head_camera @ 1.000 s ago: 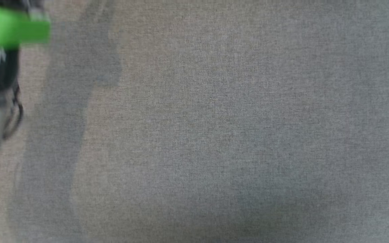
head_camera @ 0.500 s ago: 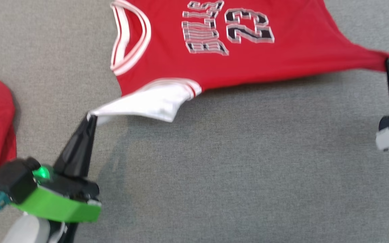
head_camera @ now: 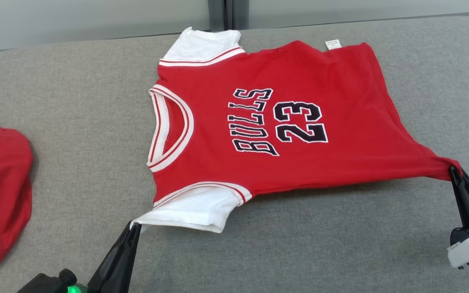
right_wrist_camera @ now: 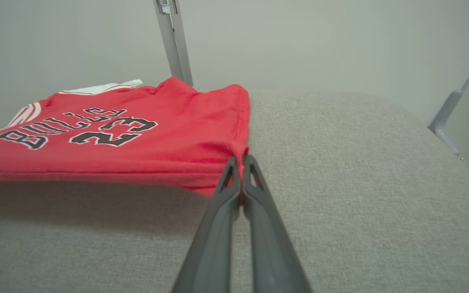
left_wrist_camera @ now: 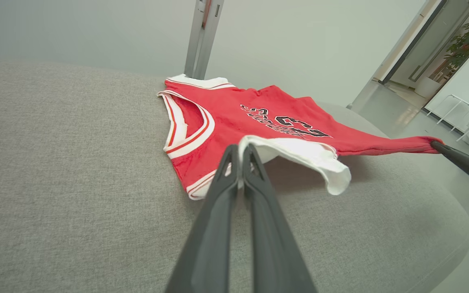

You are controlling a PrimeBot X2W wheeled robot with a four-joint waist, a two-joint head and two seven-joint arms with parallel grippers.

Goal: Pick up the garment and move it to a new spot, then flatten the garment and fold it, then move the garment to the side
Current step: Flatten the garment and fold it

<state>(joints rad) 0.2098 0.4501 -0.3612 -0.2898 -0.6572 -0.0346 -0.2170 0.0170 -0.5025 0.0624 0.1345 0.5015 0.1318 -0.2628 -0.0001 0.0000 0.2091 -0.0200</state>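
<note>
Cut off by the head view's left edge: a second red garment [head_camera: 0,191], full shape impossible to tell. Cropped at the bottom edge, the left gripper [head_camera: 134,227]; at the lower right corner, the right gripper [head_camera: 454,171]. Too small to read: print on the white label [head_camera: 332,44] at the upper edge of the jersey [head_camera: 340,93]. In the left wrist view, lettering [left_wrist_camera: 295,122] half hidden behind the raised white sleeve [left_wrist_camera: 299,155].

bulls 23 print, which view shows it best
The head view: the print on the jersey is whole, sharp and seen from above. The right wrist view shows it whole but slanted; the left wrist view, small and foreshortened.
</note>
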